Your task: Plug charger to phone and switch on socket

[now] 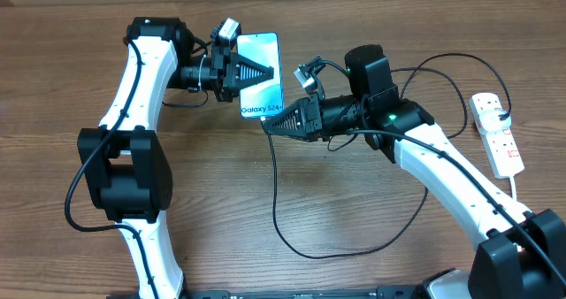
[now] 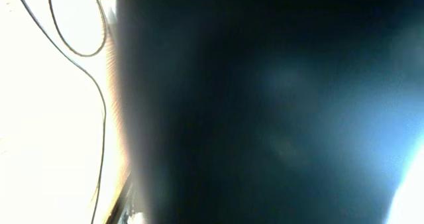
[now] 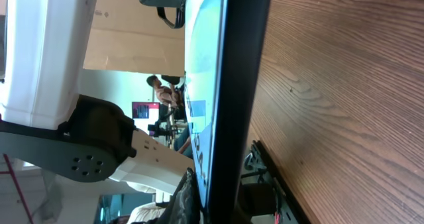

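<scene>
Notably, the left gripper (image 1: 256, 71) was closed on the phone (image 1: 265, 94), clamping it from its left long edge with the screen facing the overhead camera. This grip appeared intended to brace the handset so that its lower end, where the port should lie, stayed accessible. In the left wrist view the phone (image 2: 265, 105) filled most of the field as a dark blur, so no finger detail could be read there. Just beside the phone's lower end, on its right, the right gripper (image 1: 274, 125) was pinched to a narrow point. The charger (image 1: 273, 184) ran out from that point, which suggested the connector tip was held there, though the tip itself could not be made out. The right wrist view looked along the phone (image 3: 238, 85) edge-on, consistent with lining up on the port. Below the phone the charger lay in a wide slack loop, then swept away to the right toward the socket (image 1: 497, 135), which lay well to the right of the phone; its switch position could not be told. Bare table (image 1: 354, 16) lay below the phone on both sides of the loop, leaving room for arm travel, whereas clearance between the two grippers at the phone's lower end was tight.
</scene>
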`<state>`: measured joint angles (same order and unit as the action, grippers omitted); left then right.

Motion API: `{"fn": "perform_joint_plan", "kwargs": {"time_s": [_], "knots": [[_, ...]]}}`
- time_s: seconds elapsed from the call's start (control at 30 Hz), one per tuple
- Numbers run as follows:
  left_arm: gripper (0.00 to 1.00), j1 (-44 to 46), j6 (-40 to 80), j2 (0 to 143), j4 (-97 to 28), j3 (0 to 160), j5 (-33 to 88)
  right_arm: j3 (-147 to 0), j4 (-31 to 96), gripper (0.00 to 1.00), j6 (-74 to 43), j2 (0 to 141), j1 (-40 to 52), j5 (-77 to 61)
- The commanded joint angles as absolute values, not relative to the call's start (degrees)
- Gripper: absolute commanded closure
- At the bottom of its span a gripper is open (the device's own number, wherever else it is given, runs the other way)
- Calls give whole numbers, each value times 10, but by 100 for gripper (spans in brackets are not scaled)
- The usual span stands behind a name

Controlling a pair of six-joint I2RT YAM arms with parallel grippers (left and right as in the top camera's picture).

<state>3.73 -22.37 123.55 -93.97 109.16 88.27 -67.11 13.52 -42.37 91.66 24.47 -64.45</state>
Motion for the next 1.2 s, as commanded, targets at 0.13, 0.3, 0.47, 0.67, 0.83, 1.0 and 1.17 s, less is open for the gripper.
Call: {"fn": "perform_joint_plan", "kwargs": {"time_s": [0.13,0.3,0.47,0.67,0.83,1.0,1.17], "knots": [[96,60,-218,1220,-944,1100,868,-678,109,96,-437,914,232,-553],[96,60,-218,1220,-944,1100,868,-678,99,96,-443,914,232,-546],[96,60,-218,1220,-944,1100,868,-678,79,96,-455,914,232,-529],[96,60,-218,1220,-944,1100,868,-678,101,96,-452,914,232,-527],[96,58,-218,1220,-920,1100,868,-678,177,96,-389,914,232,-527],[96,52,-184,1221,-872,1100,864,-678,284,96,-289,914,232,-518],[96,39,-122,1221,-813,1100,834,-678,380,96,-204,914,232,-470]]}}
